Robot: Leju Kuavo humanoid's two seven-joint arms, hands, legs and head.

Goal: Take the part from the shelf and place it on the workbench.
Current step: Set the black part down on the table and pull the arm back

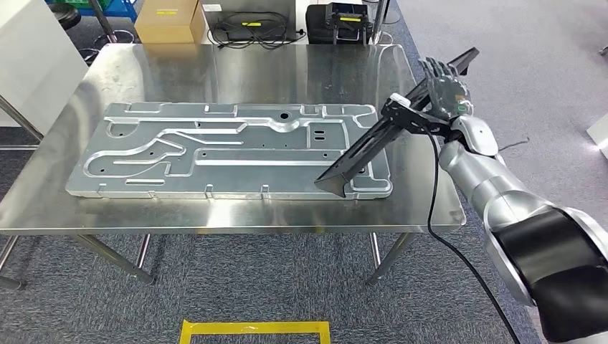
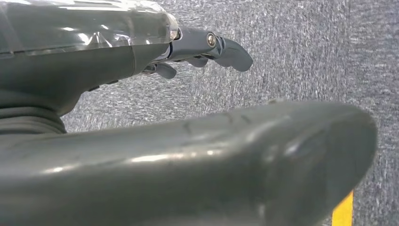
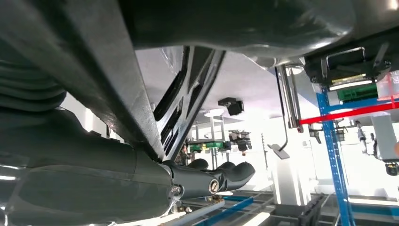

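right hand (image 1: 446,89) grips the long black bracket part (image 1: 373,147) near its upper end, fingers straight beside it; lower end hovers over the machined aluminium plate (image 1: 215,154) on the steel workbench (image 1: 236,72). left hand (image 2: 202,47) holds nothing, fingers loosely curled over carpet

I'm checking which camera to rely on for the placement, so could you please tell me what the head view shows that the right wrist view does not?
Head view alone: the steel workbench, the large grey machined plate lying flat on it, and the lower end of the black part hovering over that plate, with a cardboard box behind the workbench. Right wrist view alone: blue shelf uprights and a red bar in the background. Both share the right hand holding the black part, seen close up from the wrist.
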